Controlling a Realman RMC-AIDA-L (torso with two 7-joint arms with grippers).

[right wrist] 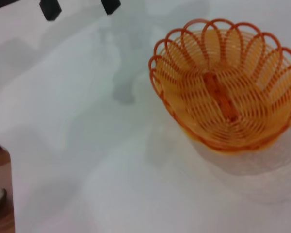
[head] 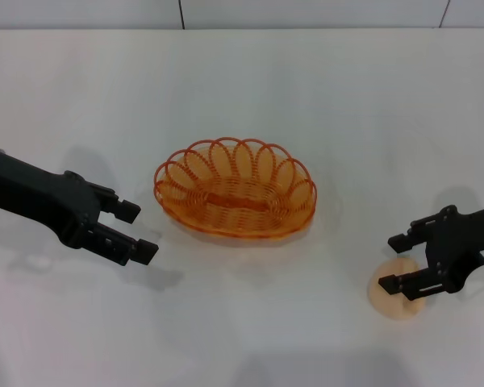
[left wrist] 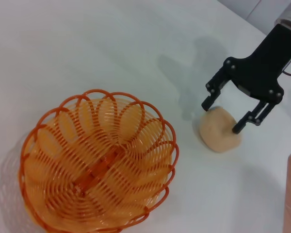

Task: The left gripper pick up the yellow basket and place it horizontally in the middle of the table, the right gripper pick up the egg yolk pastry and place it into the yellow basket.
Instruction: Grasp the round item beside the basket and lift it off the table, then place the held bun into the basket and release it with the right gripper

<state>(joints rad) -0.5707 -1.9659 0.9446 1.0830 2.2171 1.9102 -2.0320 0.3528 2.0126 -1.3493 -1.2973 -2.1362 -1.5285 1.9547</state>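
Observation:
The yellow basket (head: 235, 189) lies lengthwise across the middle of the white table (head: 242, 81), empty. It also shows in the left wrist view (left wrist: 97, 165) and the right wrist view (right wrist: 228, 97). My left gripper (head: 141, 231) is open and empty, just left of the basket and apart from it; its fingertips show in the right wrist view (right wrist: 80, 7). The egg yolk pastry (head: 395, 306) sits on the table at the right front. My right gripper (head: 390, 263) is open, its fingers straddling the pastry (left wrist: 218, 133), as the left wrist view (left wrist: 221, 117) shows.
The table's far edge meets a pale wall (head: 306, 12). A strip of brown floor shows beyond the table's edge in the right wrist view (right wrist: 0, 184).

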